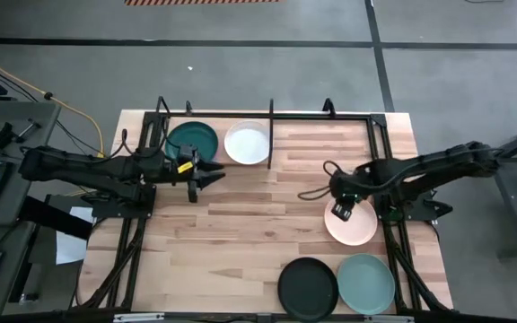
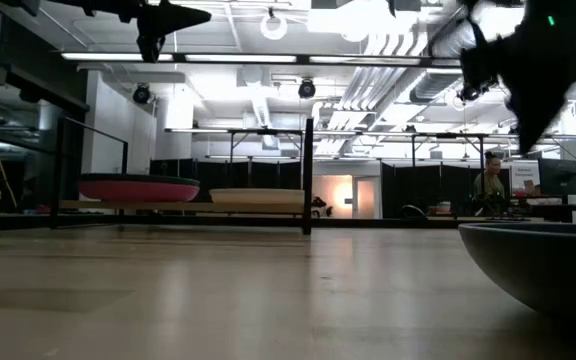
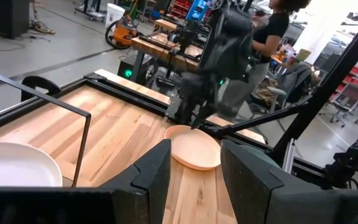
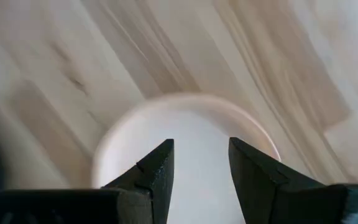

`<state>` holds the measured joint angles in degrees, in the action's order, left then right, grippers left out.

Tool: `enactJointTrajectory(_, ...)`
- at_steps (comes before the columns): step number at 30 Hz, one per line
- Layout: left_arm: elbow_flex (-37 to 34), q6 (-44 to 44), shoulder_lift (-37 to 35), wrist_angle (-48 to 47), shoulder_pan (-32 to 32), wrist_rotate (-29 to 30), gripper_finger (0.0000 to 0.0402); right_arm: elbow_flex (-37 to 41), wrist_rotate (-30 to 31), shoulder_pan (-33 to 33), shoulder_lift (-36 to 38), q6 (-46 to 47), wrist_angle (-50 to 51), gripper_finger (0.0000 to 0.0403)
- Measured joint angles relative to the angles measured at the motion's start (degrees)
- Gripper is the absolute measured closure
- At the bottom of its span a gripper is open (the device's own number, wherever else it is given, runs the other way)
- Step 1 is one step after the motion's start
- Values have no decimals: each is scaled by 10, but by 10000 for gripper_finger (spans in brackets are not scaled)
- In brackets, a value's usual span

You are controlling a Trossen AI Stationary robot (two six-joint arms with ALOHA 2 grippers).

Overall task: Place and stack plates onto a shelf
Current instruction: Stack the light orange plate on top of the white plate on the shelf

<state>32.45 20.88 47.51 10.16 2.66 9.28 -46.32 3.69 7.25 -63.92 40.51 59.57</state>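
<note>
Pale peach, the plate (image 1: 355, 228) under the right gripper (image 1: 341, 212) lies flat on the bare wood at about four o'clock on the table (image 1: 240, 233); the right wrist view looks down on it (image 4: 191, 143) between two dark fingers (image 4: 157, 171) that stand parted above its rim with nothing between them. The left gripper (image 1: 206, 175) hovers at about ten o'clock, just beside the shelf (image 1: 271, 117), its fingers (image 3: 154, 174) also apart and holding nothing, pointing across the table toward the peach plate (image 3: 194, 148). The shelf, a thin black rod frame, runs along the twelve o'clock edge; in its left bay a dark teal plate (image 1: 193, 141) sits on top of a magenta pink one (image 2: 138, 188), whose rim the low view shows beneath it, and a white plate (image 1: 247, 143) lies just beside them, left of the divider bar (image 1: 271, 126). At six o'clock, near the front edge, a black plate (image 1: 308, 287) and a light grey-green plate (image 1: 365, 283) lie side by side, touching or nearly so. A person (image 2: 489, 185) stands in the room far behind the table.
</note>
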Motion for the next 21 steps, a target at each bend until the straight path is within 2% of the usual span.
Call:
enactJointTrajectory(8, 0, 0, 0, 0, 0, 21, 271, 98, 39, -17, -34, 30, -11, 268)
enactJointTrajectory(11, 0, -1, 0, 1, 0, 32, 271, 111, 48, -27, -42, 27, -17, 268)
enactJointTrajectory(16, 0, -1, 0, 1, 0, 33, 271, 128, 22, -42, -61, -13, -27, 268)
enactJointTrajectory(21, 0, -1, 0, 1, 0, 33, 271, 132, 40, -63, -96, -3, -31, 268)
